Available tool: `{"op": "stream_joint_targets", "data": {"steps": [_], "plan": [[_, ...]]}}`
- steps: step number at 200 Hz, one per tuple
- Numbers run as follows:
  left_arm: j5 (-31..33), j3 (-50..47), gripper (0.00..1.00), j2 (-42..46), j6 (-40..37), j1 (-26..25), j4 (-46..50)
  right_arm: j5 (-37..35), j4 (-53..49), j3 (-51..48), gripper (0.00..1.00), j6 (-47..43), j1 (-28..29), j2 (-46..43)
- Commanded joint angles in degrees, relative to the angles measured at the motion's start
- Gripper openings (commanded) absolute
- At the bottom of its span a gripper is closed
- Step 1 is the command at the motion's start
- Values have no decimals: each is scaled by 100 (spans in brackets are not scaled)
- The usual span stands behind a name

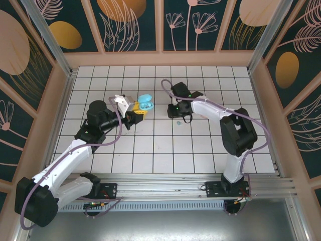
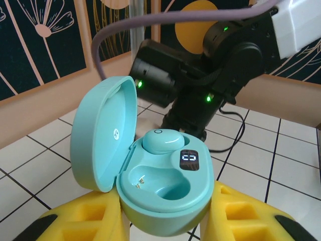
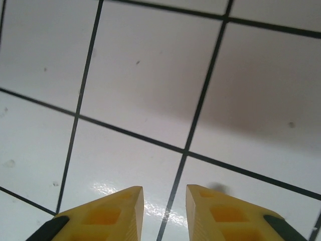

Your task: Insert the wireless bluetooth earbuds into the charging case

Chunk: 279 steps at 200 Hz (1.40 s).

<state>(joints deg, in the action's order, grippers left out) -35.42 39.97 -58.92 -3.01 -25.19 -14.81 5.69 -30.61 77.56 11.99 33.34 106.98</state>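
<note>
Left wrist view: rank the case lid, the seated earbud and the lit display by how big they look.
1. case lid
2. earbud
3. display, clearly the smallest
All three sit at much the same distance, so the order is safe.

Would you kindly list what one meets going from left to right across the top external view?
In order: left arm's elbow → left claw gripping the open teal charging case → loose teal earbud on the tiles → right arm's elbow.
</note>
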Motion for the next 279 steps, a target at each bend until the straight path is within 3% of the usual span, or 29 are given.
{"op": "stream_joint_targets", "data": {"steps": [1, 66, 279], "plan": [[0, 118, 21, 38, -112, -16, -209, -609, -587, 210, 28, -327, 124, 292], [-4, -5, 21, 156, -121, -16, -181, -1068, -953, 356, 28, -564, 249, 597], [125, -50, 20, 372, -103, -15, -21, -1183, -1330, 594, 21, -729, 208, 1117]]}}
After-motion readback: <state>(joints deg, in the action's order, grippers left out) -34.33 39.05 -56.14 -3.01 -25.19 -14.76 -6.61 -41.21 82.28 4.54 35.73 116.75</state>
